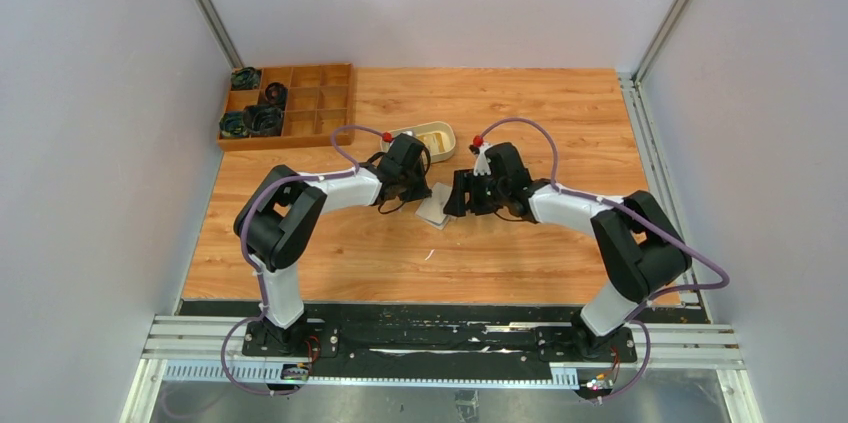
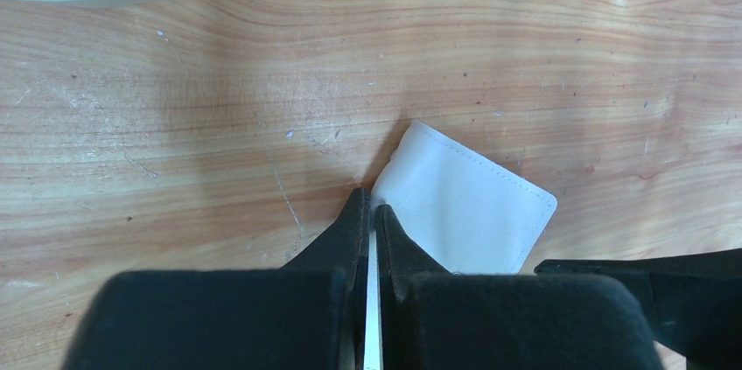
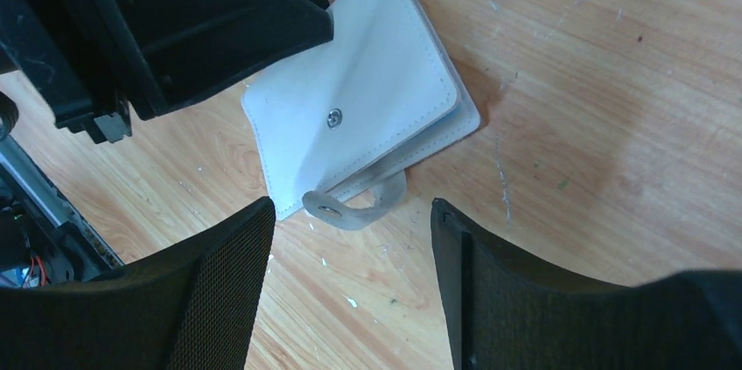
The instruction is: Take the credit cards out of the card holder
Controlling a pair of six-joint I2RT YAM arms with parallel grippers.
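On the wooden bench [image 1: 560, 113], near its middle, the right tool [image 3: 350, 217] hangs with fingers apart, just by the snap tab [image 3: 385, 193] of a flat pale-beige bifold card holder [image 3: 367, 99]. The left tool [image 2: 372, 204] is clamped on its thin edge. Beyond sits a cream oval tray [image 1: 447, 148], then a wooden compartment box [image 1: 340, 106] toward the far-left corner.

The card holder [image 1: 437, 209] lies on the tabletop [image 1: 540, 113] near its middle, between the two claws. The left claw [image 2: 372, 201] is at its left edge. The right claw [image 1: 458, 201] is just to its right, facing its tab [image 3: 354, 204]. A tray [image 1: 453, 141] sits just behind the left claw, and a box [image 1: 290, 144] lies farther back on the left.
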